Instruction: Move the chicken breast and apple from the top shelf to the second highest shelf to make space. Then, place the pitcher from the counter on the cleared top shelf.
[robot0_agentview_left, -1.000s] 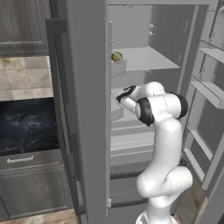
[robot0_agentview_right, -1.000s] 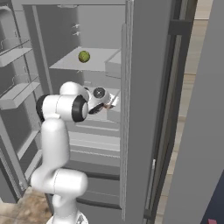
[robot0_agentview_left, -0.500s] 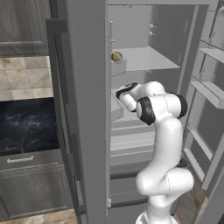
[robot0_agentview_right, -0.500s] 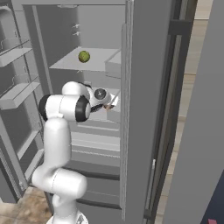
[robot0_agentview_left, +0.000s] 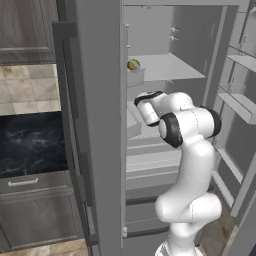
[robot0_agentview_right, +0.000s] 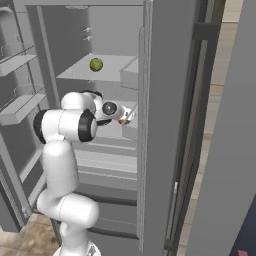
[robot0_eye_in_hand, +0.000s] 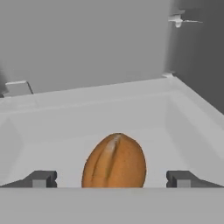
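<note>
Hand view, my two-finger gripper (robot0_eye_in_hand: 109, 178) spread wide, holding nothing, orange-brown lumpy chicken breast (robot0_eye_in_hand: 114, 162) between fingertips, yellow-green round apple (robot0_agentview_right: 96, 64) on pale grey top shelf (robot0_agentview_right: 111, 67).

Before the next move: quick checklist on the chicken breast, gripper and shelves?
1. Chicken breast off the top shelf: ok. In the hand view it sits low, between the fingertips.
2. Gripper released: ok. The tips stand wide, a clear gap on each side of the chicken breast.
3. Chicken breast resting on the second highest shelf: ok. The base views show it there.
4. Apple moved down: not ok. It sits on the top shelf.
5. Top shelf ready for the pitcher: not ok, the apple is there.
6. Retreat path: cannot tell from these views.
</note>
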